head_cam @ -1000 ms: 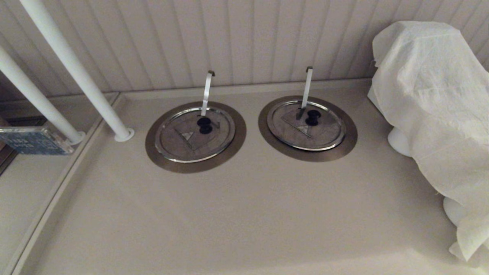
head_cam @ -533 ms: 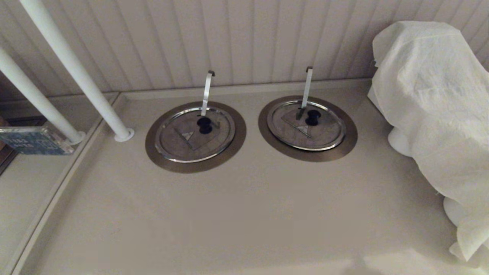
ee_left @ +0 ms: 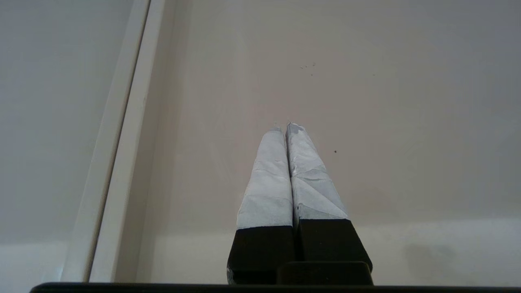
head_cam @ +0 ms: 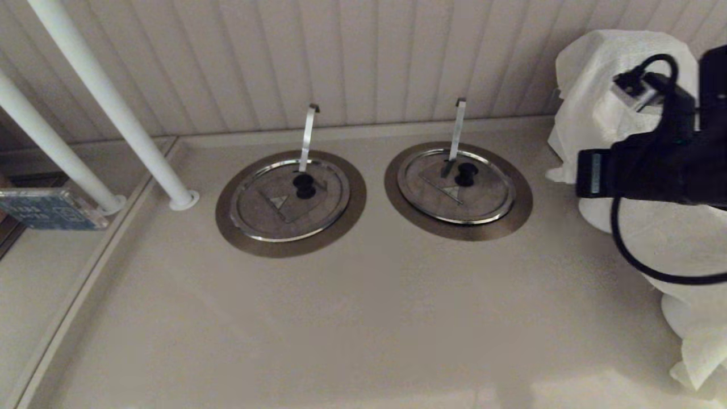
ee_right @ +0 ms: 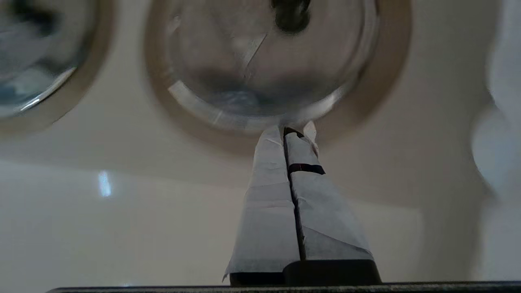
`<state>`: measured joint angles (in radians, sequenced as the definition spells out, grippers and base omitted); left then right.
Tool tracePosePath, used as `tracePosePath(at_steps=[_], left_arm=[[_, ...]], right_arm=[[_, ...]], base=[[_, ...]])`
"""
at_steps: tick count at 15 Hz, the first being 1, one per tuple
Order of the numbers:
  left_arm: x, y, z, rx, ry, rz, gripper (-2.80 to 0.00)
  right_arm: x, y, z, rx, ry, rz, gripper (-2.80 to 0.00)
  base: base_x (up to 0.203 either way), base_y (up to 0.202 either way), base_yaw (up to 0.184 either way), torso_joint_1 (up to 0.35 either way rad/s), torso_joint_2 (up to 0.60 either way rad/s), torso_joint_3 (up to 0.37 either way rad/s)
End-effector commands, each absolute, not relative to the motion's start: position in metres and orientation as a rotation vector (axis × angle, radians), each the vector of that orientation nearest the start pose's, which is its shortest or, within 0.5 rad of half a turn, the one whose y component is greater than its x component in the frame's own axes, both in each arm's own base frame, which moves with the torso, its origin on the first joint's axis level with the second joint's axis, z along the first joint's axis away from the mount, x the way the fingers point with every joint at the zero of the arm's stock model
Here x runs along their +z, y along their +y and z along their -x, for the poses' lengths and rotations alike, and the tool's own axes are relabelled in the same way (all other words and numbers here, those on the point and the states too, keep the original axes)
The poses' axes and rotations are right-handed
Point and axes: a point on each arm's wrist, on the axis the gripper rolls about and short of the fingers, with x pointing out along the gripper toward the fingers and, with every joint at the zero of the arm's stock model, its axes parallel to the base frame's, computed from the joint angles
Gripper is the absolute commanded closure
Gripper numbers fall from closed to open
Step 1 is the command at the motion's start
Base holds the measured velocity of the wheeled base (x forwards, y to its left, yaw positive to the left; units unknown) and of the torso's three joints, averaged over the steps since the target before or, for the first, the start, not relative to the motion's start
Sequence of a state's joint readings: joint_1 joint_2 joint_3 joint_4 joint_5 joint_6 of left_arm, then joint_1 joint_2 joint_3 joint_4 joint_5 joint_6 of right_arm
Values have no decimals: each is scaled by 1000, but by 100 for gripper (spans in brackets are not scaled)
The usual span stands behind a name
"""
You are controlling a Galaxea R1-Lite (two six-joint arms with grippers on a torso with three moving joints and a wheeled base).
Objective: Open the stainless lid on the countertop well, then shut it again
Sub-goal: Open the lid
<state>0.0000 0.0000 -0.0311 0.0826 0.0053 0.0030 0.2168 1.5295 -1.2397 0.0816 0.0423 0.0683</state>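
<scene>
Stainless lid [head_cam: 456, 186] sits flat on the right countertop well [head_cam: 519, 200], far across the counter [head_cam: 363, 318]. Right gripper [ee_right: 291, 130], clenched and empty, should spread before squarely pinching the black knob [head_cam: 465, 174].

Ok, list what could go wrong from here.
1. The right hand, shut, points at the right lid; the left lid looks the same, so it could end up at the wrong one.
2. A steel handle sticks up just behind the knob; the hand could knock it.
3. The arm's cable hangs in front of the white cloth and might snag it.
The left hand is shut over the counter.
</scene>
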Motion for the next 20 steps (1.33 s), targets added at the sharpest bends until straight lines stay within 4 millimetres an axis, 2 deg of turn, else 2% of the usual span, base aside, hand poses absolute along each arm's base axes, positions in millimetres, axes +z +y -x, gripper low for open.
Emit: tracePosePath(at_steps=[1,3,4,5,6,9,12,16,20], left_arm=[[75,0,25,6,52,-3,0],[75,0,25,6,52,-3,0],[75,0,25,6,52,-3,0],[75,0,25,6,52,-3,0],[75,0,25,6,52,-3,0],[75,0,25,6,52,-3,0],[75,0,25,5,51,-3,0],[75,0,25,5,52,-3,0],[75,0,25,6,51,-3,0]], right_arm=[[250,80,-322,180,438,-1,0],[239,93,-360,91,275,10,0],[232,98,-372,69,227,8,0],[222,102,-381,41,220,11,-280],[215,104,-390,24,204,3,-280],[243,98,-408,22,54,-37,-280],[221,109,-418,44,92,-28,-280],[187,137,-429,70,-32,-15,-280],[180,140,-427,64,-43,7,-280]], base=[[0,0,0,0,0,0],[0,0,0,0,0,0],[0,0,0,0,0,0],[0,0,0,0,0,0],[0,0,0,0,0,0],[0,0,0,0,0,0],[0,0,0,0,0,0],[0,0,0,0,0,0],[0,0,0,0,0,0]])
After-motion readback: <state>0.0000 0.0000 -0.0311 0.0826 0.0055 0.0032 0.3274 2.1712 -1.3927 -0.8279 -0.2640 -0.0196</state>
